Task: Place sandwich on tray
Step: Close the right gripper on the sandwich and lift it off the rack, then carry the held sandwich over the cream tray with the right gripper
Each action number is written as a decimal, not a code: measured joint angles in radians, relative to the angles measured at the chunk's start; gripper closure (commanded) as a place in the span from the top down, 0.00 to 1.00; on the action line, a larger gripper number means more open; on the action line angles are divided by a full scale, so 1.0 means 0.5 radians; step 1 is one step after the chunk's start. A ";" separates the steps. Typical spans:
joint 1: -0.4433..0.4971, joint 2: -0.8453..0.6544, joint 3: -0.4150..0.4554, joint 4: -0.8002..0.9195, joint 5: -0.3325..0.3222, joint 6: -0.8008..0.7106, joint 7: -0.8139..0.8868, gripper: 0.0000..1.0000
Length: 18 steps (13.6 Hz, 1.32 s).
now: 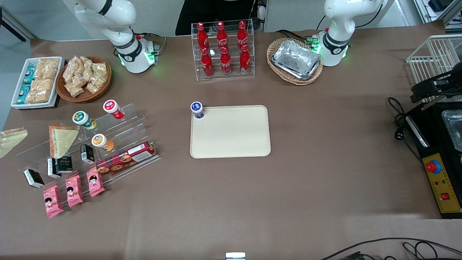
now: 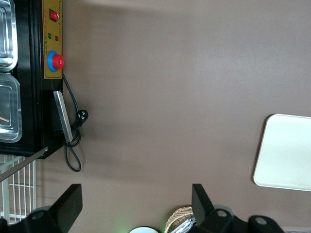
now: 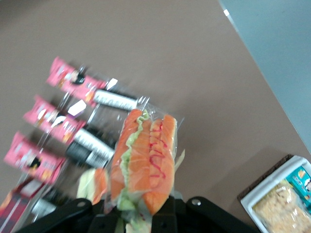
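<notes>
My right gripper (image 3: 141, 212) is shut on the sandwich (image 3: 143, 160), a wrapped wedge whose orange-red and green filling faces the wrist camera. It hangs above the table near the acrylic snack rack (image 3: 82, 141). In the front view the sandwich (image 1: 11, 140) shows at the working arm's end of the table; the gripper itself is out of that view. The cream-beige tray (image 1: 231, 133) lies flat at mid-table, well apart from the sandwich. The tray's corner also shows in the left wrist view (image 2: 286, 153).
A blue-capped bottle (image 1: 197, 109) stands on a tray corner farthest from the front camera. A similar pale-yellow wedge (image 1: 61, 139) sits on the acrylic rack (image 1: 122, 144) with cups, cartons and pink packets. A cola rack (image 1: 223, 48), snack basket (image 1: 85, 77) and white snack tray (image 1: 36, 81) stand farther back.
</notes>
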<state>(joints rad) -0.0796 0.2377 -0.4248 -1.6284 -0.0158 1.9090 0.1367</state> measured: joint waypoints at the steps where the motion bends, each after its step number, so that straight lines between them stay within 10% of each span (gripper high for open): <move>1: 0.006 -0.029 0.041 0.055 0.000 -0.133 -0.054 0.07; 11: 0.615 -0.077 0.179 0.280 0.001 -0.414 -0.133 0.07; 18: 0.946 -0.077 0.184 0.281 0.071 -0.414 -0.777 0.07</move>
<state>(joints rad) 0.3936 0.1994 -0.3328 -1.4877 0.0198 1.7019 -0.2516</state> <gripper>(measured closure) 0.824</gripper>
